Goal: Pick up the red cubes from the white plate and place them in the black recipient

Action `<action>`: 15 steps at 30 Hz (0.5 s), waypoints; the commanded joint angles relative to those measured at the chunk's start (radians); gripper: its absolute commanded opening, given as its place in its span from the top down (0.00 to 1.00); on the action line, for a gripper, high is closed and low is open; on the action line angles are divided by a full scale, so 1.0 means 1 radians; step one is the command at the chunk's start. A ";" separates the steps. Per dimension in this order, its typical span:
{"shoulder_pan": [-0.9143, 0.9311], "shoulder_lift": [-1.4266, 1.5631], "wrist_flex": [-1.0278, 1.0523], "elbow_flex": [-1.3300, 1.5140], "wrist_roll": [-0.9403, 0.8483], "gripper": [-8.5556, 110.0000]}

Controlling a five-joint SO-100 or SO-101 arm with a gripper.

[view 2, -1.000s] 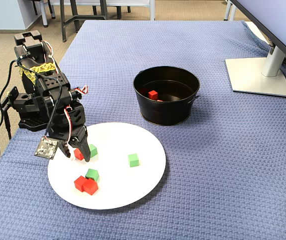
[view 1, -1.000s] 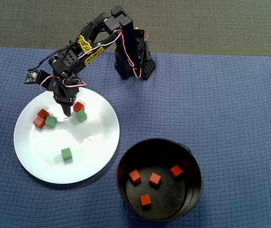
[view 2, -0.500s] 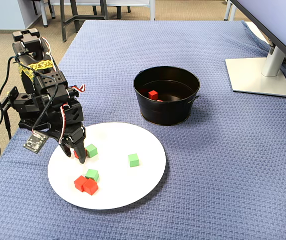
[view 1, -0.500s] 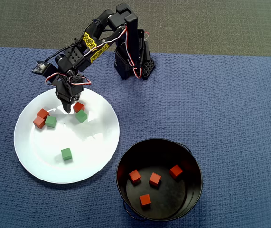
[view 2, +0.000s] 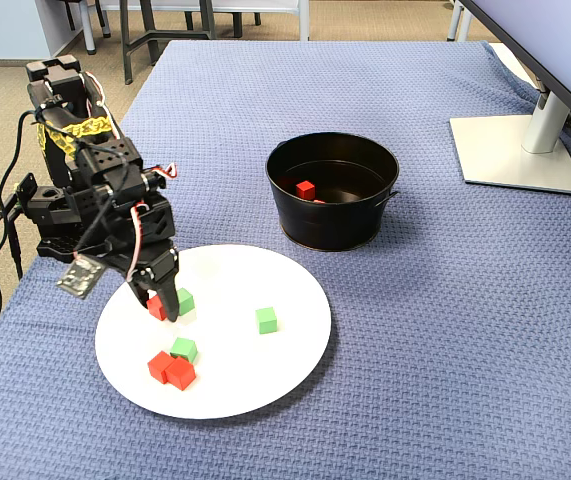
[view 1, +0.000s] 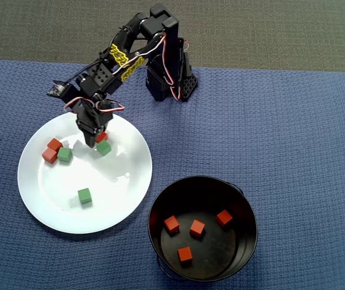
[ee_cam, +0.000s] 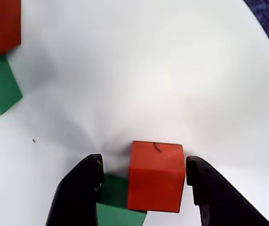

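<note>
The white plate (view 1: 121, 181) lies at the left in the overhead view. My gripper (view 1: 93, 136) is down on its far part, jaws open, straddling a red cube (ee_cam: 155, 176) with a green cube (ee_cam: 118, 209) against that cube's near side. The right finger (ee_cam: 205, 193) is almost touching the red cube. Two more red cubes (view 1: 52, 150) sit together at the plate's left edge. The black recipient (view 1: 160, 208) stands at the lower right and holds several red cubes (view 1: 197, 228). In the fixed view the gripper (view 2: 160, 300) hides part of the straddled red cube (view 2: 154, 306).
Two more green cubes lie on the plate: one (view 1: 64, 154) beside the red pair, one (view 1: 84, 195) alone near the middle. The arm's base (view 1: 169, 81) stands at the far table edge. A monitor stand (view 2: 515, 150) is at the right in the fixed view.
</note>
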 commanded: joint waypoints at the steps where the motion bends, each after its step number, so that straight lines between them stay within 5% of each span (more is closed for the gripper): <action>1: -0.034 0.069 -0.043 0.011 0.009 0.81; 15: -0.043 0.066 -0.029 0.006 -0.018 0.93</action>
